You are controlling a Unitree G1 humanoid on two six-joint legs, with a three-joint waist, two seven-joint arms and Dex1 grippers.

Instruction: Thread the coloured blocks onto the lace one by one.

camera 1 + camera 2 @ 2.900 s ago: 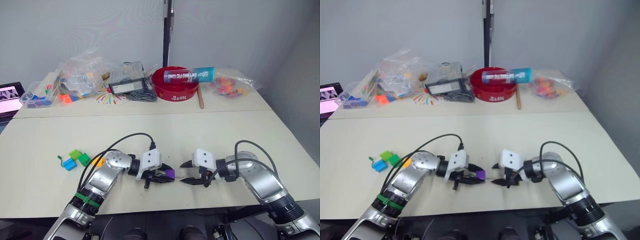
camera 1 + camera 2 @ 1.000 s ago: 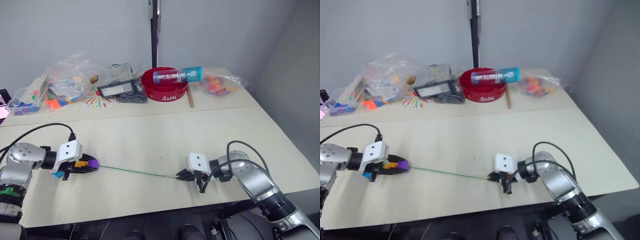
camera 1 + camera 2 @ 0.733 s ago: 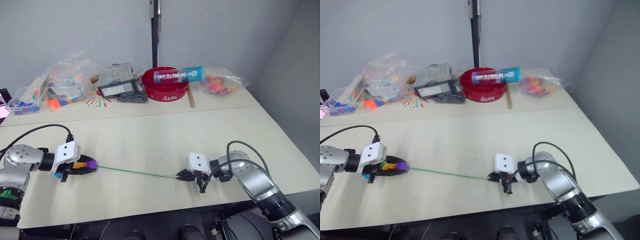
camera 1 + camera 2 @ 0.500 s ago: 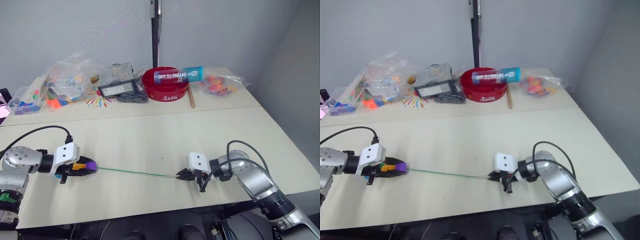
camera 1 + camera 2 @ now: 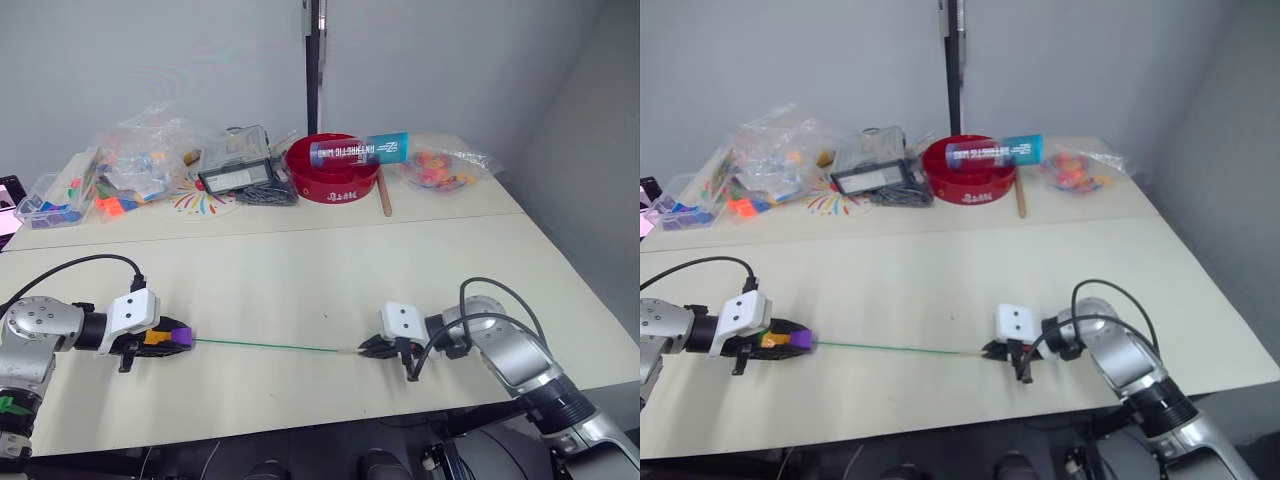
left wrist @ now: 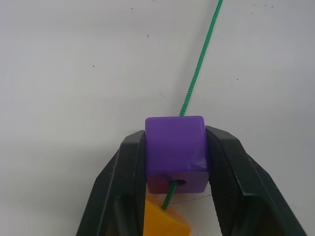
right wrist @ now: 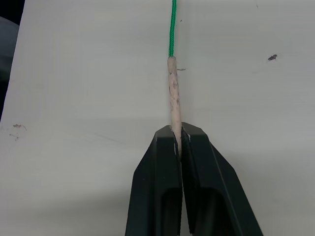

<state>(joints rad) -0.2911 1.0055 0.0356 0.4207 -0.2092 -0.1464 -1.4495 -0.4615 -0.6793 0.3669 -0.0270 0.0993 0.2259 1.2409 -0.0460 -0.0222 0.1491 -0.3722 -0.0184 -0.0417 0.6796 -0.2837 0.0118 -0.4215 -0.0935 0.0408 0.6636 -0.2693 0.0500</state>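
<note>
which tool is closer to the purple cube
Left. The left tool is shut on the small purple plastic cube; the right tool is at the far end of the thin green lace, pinching its pale tip.

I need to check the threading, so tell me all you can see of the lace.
The lace is a thin green braided cord, stretched nearly straight just above the table. Its pale stiff tip is pinched in the right gripper. Its other end passes through the purple block, held in the left gripper's jaws, toward an orange-yellow block.
</note>
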